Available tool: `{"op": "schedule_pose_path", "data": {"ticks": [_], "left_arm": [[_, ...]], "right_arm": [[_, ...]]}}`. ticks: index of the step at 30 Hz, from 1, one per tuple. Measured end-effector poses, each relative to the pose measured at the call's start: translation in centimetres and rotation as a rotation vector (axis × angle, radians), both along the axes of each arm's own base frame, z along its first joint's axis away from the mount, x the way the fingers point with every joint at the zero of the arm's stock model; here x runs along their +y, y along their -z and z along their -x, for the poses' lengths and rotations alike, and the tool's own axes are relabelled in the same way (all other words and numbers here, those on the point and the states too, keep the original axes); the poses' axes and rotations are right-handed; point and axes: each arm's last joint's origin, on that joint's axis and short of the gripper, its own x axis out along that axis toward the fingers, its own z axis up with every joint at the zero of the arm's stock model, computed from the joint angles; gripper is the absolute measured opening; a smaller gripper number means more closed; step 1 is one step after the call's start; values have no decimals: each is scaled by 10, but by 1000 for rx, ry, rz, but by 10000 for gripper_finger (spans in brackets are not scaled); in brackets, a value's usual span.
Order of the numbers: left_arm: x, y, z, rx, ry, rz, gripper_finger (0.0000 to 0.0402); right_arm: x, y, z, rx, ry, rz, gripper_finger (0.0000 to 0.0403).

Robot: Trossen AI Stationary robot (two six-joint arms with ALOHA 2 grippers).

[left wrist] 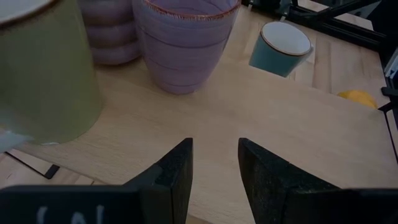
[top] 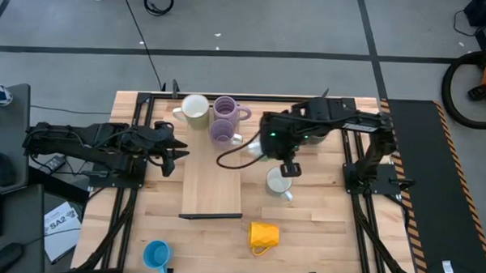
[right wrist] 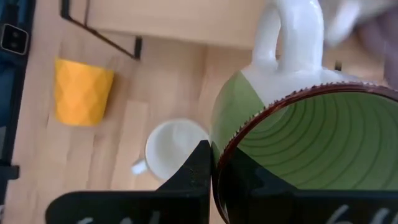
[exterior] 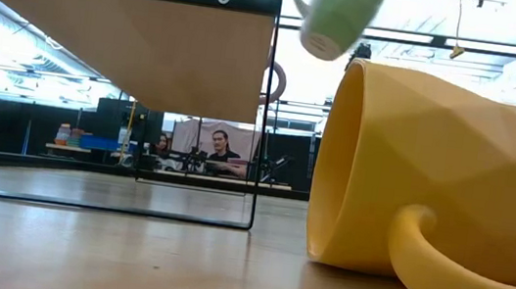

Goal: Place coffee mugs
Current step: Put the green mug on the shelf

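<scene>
While the right gripper [top: 263, 147] hangs over the middle of the wooden surface [top: 321, 228] in the high view, seven other mugs show: a cream-white mug [top: 194, 108] and two purple mugs [top: 225, 108] on the raised shelf [top: 213, 180], a white mug [top: 279, 183], a yellow mug [top: 265, 234] on its side, a blue mug [top: 156, 253], and a teal-green mug partly hidden under the right arm; none visibly holds anything. The left gripper [top: 180, 153] waits beside the shelf.

In the low view the green mug [exterior: 341, 15] hangs tilted above the surface, with people seated in the room behind.

The left wrist view shows its fingers [left wrist: 177, 171] parted, holding nothing.

In the right wrist view the fingers [right wrist: 199, 163] pinch the green mug's rim; its inside looks empty.
</scene>
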Motion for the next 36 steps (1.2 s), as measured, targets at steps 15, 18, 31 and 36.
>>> {"op": "schedule_pose_path", "data": {"ticks": [15,18,31,36], "left_arm": [[-1,-10,-6,-116,16,6,135],[-1,-11,-6,-127,24,-3,135],[-6,-16,-37,-224,93,-102,135],[-13,-13,-53,-241,147,-158,134]], "right_arm": [[10,30,-53,37,-149,48,23],[10,31,-55,31,-148,47,23],[14,31,-67,-66,-141,39,23],[15,31,-69,-86,-136,36,23]]}}
